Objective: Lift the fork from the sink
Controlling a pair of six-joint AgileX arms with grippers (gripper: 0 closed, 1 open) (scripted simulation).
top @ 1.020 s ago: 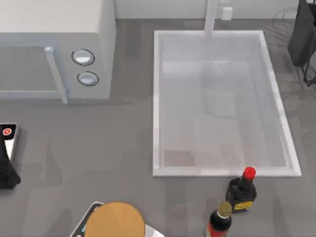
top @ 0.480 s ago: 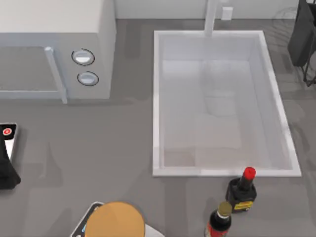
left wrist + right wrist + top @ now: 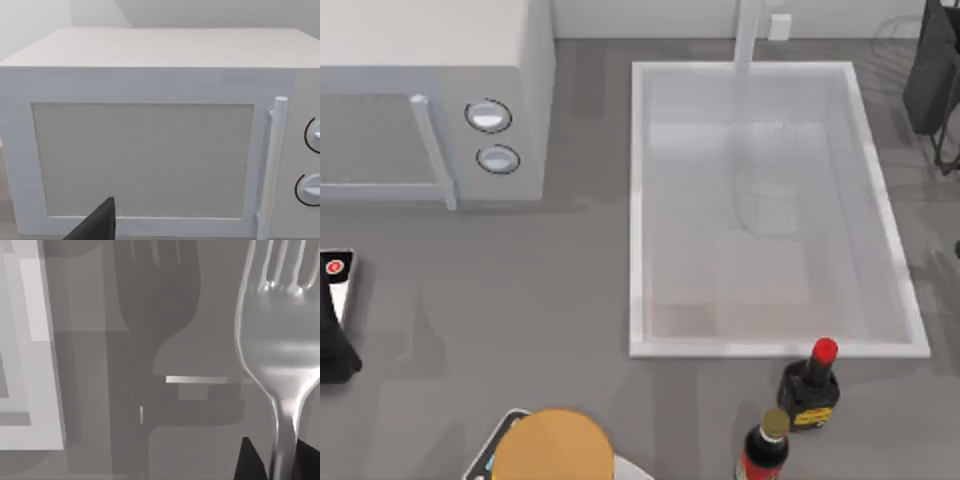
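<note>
The sink [image 3: 640, 200] lies at the table's right, the microwave [image 3: 150, 135] facing the parked left arm (finger state unclear). The right wrist view shows the fork [image 3: 280, 355] — tines up, handle clamped between the right gripper's [image 3: 277, 462] dark fingers.

Microwave [image 3: 430, 100]: a grey box was placed at the table's far left, with a door handle [image 3: 433, 150] and two round dials [image 3: 488, 116] on its front.
Two dark bottles: a red-capped one [image 3: 810, 388] and a tan-capped one [image 3: 765, 448] were stood side by side at the near edge.
Round tan object [image 3: 558, 447]: seen at the near edge, left of the bottles.
Table [image 3: 520, 290]: grey.
</note>
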